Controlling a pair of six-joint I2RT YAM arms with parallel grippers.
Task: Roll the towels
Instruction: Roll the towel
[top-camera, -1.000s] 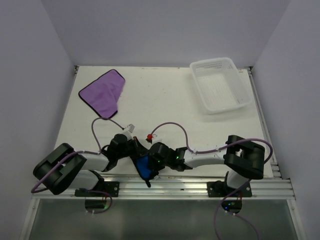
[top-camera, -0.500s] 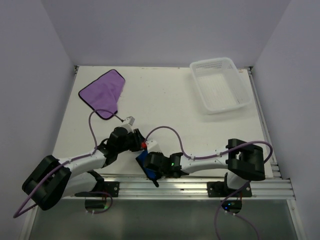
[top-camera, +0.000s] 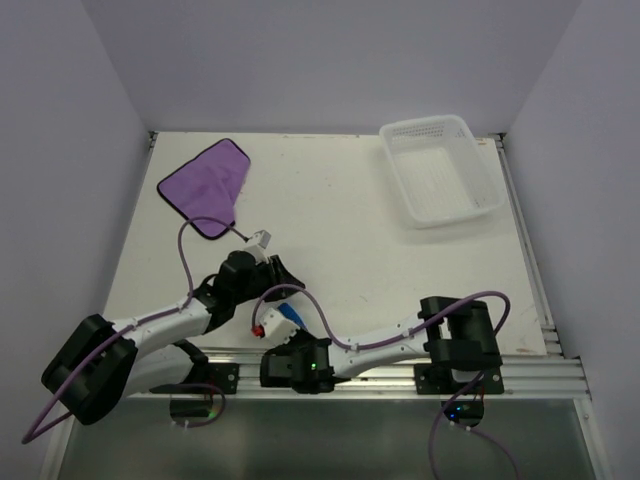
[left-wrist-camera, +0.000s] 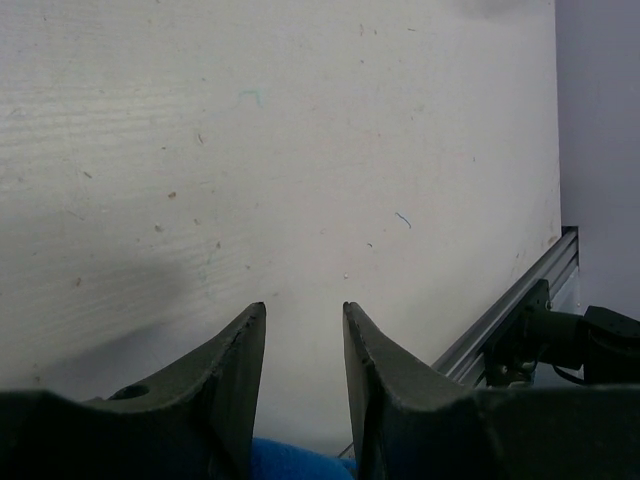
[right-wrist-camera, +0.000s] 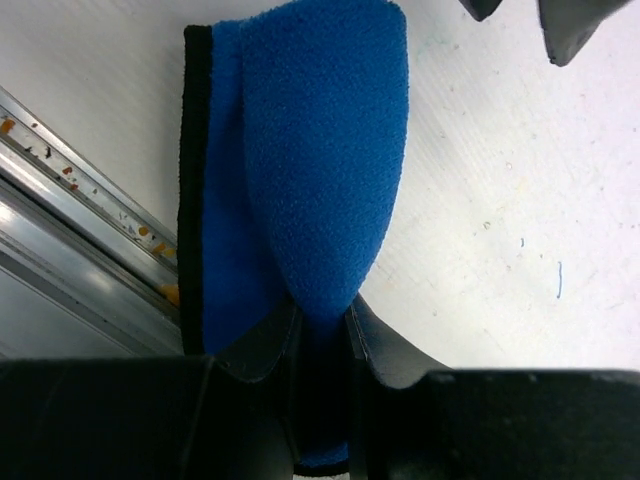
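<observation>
Right gripper: we see it pinching the folded bright blue fleece towel, presumably to keep the fold together.
Left gripper: jaws parted, empty, near the towel.

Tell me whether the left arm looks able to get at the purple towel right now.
Probably yes. The purple towel lies flat on the left arm's own side, with bare table between, and the left gripper is open and empty.
</observation>
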